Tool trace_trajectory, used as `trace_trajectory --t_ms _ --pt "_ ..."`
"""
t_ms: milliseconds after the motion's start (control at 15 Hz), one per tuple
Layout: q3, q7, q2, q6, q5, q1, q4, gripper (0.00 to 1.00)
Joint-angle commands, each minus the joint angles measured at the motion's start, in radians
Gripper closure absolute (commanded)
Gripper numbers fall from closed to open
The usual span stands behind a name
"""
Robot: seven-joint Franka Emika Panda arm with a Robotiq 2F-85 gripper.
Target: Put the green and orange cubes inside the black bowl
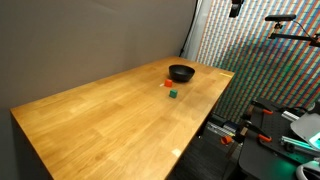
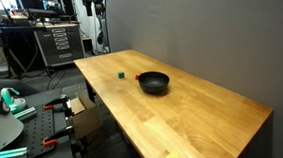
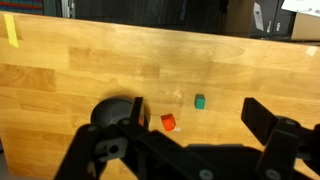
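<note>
The gripper (image 3: pixel 195 140) is seen spread open, empty, above the table (image 3: pixel 80 60); the orange cube (image 3: pixel 168 121) and green cube (image 3: pixel 200 101) are found beside the black bowl (image 3: pixel 113 110); neither is yet inside.

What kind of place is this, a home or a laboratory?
Probably a lab or workshop: an equipment rack stands beyond the wooden table, and orange-handled tools lie on the floor beside it.

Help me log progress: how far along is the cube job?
Nothing is done yet: the green cube and orange cube sit on the table near the black bowl. The hand hangs open and empty above them. Both cubes need placing inside.
</note>
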Motion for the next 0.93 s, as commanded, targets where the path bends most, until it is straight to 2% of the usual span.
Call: trace_trajectory --t_ms 0,867 --pt "-0.009 0.004 0.001 -0.002 -0.004 0.011 0.002 0.00" --pt "-0.009 0.004 0.001 -0.002 -0.004 0.011 0.002 0.00"
